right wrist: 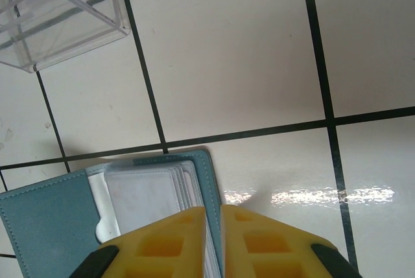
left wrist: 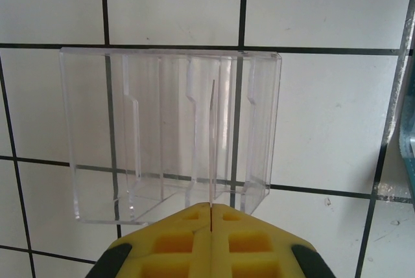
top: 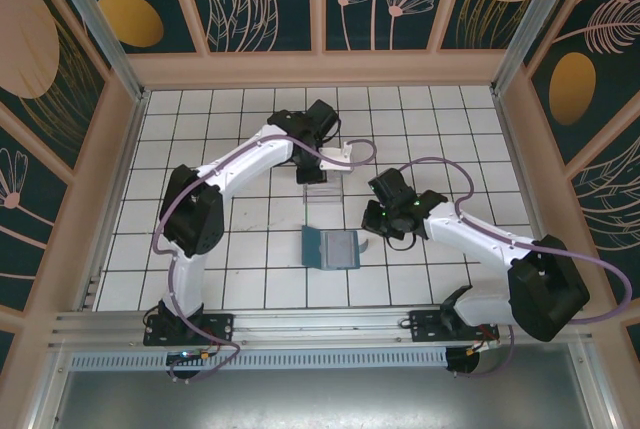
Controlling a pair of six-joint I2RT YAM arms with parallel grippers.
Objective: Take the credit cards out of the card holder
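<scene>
Evidently the right jaws hover part open over the holder point(right wrist: 45, 220) on the bench point(right wrist: 246, 64). Left jaws, pressed together on what looks like an edge-on card point(left wrist: 211, 148), should lower it straight into the box point(left wrist: 97, 135).

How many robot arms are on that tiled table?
2. The left arm reaches to the clear box at mid-table; the right arm reaches to the teal card holder nearer the front. None seems hidden.

high rear overhead; close downward wrist views, left on clear box point(left wrist: 97, 129), right on teal card holder
</scene>
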